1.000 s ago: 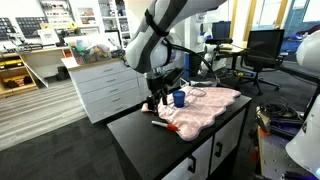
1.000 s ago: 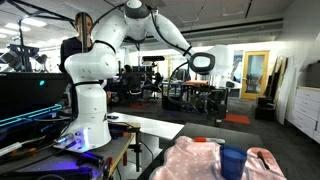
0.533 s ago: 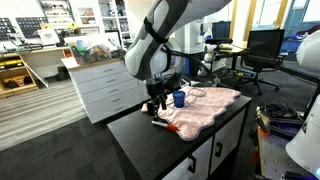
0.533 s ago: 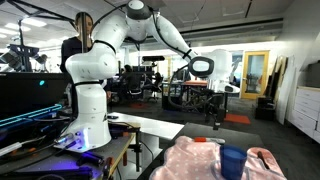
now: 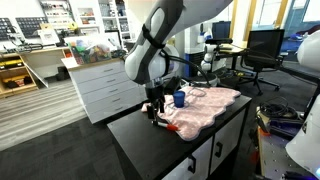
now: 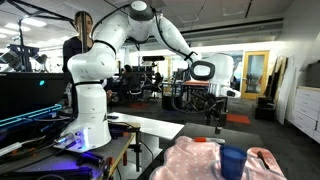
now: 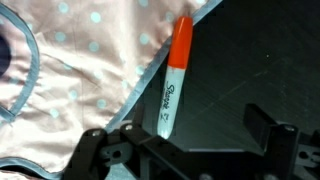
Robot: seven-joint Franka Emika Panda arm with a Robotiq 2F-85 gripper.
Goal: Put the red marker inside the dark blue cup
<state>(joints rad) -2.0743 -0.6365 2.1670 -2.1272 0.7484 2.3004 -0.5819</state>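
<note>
hovering wide open and empty, claw [image 7: 180,142] over red marker [image 7: 174,78] at pink dotted cloth's [image 7: 85,70] edge

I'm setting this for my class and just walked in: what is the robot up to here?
The arm's end effector hovers open just above the red marker, which lies on the black table along the edge of the pink dotted cloth. Nothing is gripped yet. The dark blue cup stands close by, on the cloth.

Black table [image 5: 135,138]: pink cloth [image 5: 205,108], red marker [image 7: 173,80]
</note>
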